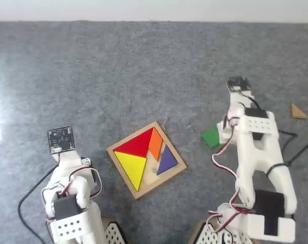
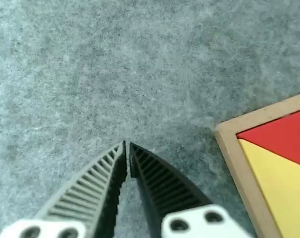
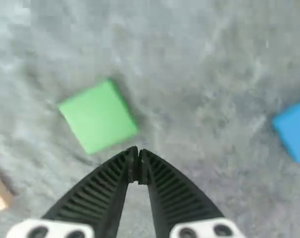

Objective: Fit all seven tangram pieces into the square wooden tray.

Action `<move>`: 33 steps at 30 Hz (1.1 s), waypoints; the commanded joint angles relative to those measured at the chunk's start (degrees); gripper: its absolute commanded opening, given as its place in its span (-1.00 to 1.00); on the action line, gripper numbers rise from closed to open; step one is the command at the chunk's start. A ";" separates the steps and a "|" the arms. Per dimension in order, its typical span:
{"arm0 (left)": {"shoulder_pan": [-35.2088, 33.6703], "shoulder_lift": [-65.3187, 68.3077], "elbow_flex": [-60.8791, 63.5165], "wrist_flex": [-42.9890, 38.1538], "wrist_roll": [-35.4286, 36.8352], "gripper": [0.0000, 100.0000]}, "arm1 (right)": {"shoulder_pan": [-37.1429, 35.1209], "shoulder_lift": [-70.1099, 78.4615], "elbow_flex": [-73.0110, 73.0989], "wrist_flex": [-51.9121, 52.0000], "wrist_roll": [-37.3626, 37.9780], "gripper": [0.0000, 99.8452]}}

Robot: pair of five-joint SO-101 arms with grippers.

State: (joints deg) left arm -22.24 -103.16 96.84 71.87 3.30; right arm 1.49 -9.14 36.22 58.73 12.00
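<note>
Grey carpet meets a pale wall; left gripper and right gripper hover over it, jaws clenched together

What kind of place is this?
Probably a robotics test bench: a small left arm and right arm stand on a grey mat, a wooden tray puzzle laid between them.
</note>
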 commanded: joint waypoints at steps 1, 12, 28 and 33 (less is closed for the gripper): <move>-0.18 -0.97 -0.40 0.44 -0.26 -0.97 | -3.30 0.84 -8.70 3.56 -2.37 -0.95; -0.18 -0.97 -0.40 0.44 -0.26 -0.97 | -0.31 7.43 -7.74 -1.80 -2.29 -0.95; -0.09 -1.05 -0.40 0.44 -0.26 -0.97 | 7.96 8.22 -12.92 3.21 8.26 -0.88; -0.09 -1.05 -0.40 0.44 -0.26 -0.97 | 13.41 11.91 -20.13 7.87 12.22 -0.74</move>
State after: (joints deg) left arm -22.24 -103.16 96.84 71.87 3.30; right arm 11.60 2.11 21.80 64.09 21.58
